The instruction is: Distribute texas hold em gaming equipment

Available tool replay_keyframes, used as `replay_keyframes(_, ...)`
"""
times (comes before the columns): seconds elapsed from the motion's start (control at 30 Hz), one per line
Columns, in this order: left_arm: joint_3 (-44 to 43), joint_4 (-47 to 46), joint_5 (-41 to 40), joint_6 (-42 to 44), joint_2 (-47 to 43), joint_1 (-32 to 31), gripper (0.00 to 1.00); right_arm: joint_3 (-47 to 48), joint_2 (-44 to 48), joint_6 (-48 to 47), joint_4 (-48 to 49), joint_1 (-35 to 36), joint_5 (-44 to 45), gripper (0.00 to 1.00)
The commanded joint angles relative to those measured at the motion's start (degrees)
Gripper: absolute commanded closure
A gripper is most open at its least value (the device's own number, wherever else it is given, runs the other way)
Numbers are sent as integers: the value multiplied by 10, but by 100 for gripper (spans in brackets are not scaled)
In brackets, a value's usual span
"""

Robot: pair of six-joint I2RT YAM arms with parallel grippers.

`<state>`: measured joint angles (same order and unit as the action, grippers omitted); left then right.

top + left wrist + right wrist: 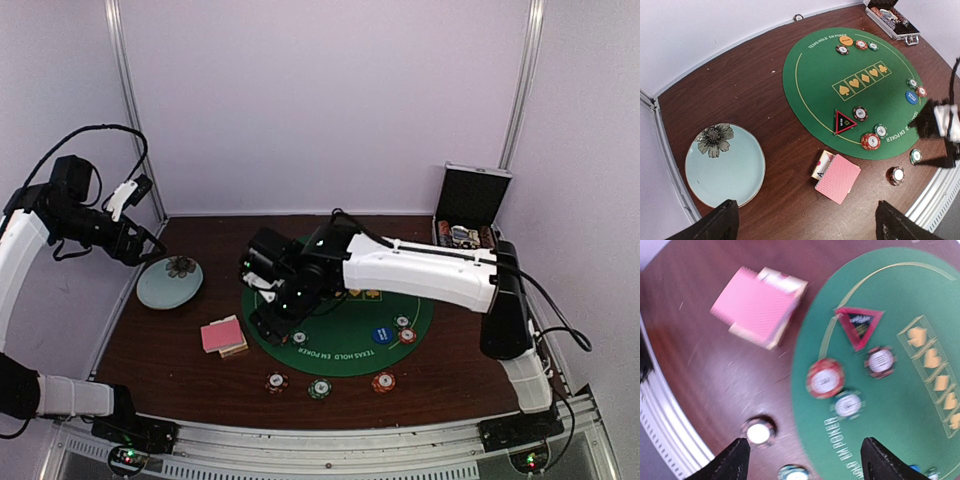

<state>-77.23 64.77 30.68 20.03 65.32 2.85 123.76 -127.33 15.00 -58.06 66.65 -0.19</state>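
The pink-red-backed cards (223, 336) lie in a loose stack on the brown table left of the green mat (350, 350), with a face-up ace under them (837, 177). The black red-edged triangular marker (844, 121) and three chips (870, 141) sit at the mat's near-left edge. Other chips lie off the mat at the front (319, 388). The blue button (381, 335) and the orange button (846, 40) lie on the mat. My left gripper (150, 245) is open and empty, high above the dish. My right gripper (268, 305) is open and empty over the mat's left edge, above the chips (825, 379).
A pale blue round dish (168, 284) with a flower print lies at the far left. An open metal case (470, 215) holding chips stands at the back right. My right arm (430, 270) stretches across the mat. White walls close in the table on three sides.
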Motion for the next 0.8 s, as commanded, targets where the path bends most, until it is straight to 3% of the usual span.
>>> replay_keyframes(0.0, 6, -4, 10, 3, -10, 3, 2, -44, -16, 5, -15, 49, -21, 17)
replay_keyframes(0.23, 2, -4, 13, -2, -11, 4, 2, -54, -49, 17, 5, 65, -63, 14)
replay_keyframes(0.77, -6, -3, 16, -3, -14, 4, 2, -57, -101, 4, 3, 63, -66, 13)
